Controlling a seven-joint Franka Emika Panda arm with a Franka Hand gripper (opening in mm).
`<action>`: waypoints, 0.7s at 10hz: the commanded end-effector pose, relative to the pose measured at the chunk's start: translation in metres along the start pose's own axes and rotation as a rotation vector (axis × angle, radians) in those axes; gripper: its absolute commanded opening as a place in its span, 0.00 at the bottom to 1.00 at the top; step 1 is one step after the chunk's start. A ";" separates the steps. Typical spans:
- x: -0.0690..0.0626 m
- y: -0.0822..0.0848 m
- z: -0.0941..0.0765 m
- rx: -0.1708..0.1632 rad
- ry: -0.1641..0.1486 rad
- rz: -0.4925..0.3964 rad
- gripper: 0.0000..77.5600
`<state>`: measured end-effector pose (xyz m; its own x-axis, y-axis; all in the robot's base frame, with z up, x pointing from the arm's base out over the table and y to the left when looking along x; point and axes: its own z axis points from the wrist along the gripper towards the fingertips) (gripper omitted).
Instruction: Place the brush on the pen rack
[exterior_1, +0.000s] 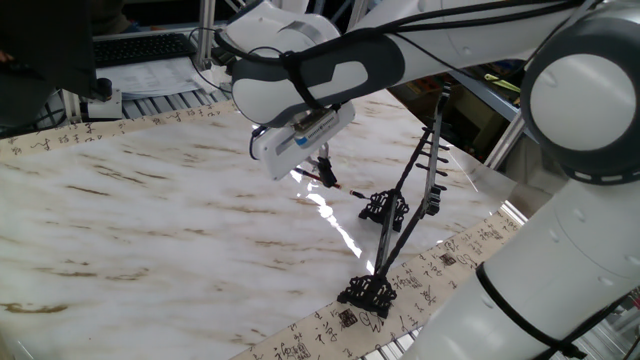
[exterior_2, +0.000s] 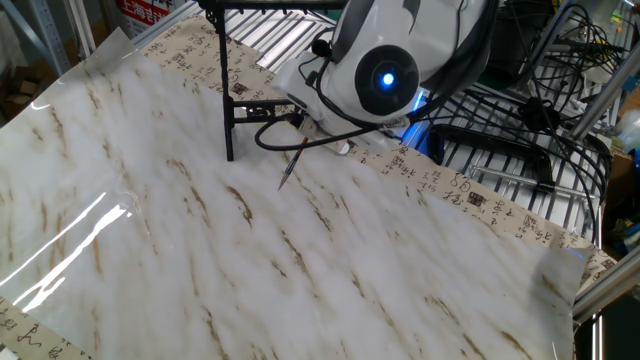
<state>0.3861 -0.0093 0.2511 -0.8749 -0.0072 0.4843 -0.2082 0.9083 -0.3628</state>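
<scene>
In one fixed view, marble-patterned table (exterior_1: 150, 230) fills the left and centre of the frame. Just above centre, the gripper (exterior_1: 322, 165) hangs below its white wrist, fingers pinched narrowly on the brush (exterior_1: 330, 182), which slants clear of the tabletop. Right of centre stands the pen rack (exterior_1: 400, 215), near the brush but apart from it. In the other fixed view, the brush (exterior_2: 291, 168) slants tip-down beside a rack post (exterior_2: 226, 90) at upper left.

brush (exterior_2: 291, 167) held above table (exterior_2: 150, 240), pen rack (exterior_1: 400, 215) just beside
</scene>
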 end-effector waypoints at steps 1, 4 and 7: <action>0.003 -0.012 -0.007 0.047 0.028 0.016 0.01; 0.005 -0.022 -0.015 0.051 0.032 0.018 0.01; 0.014 -0.043 -0.034 0.065 0.051 0.028 0.01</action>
<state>0.3949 -0.0275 0.2899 -0.8605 0.0316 0.5085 -0.2155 0.8818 -0.4194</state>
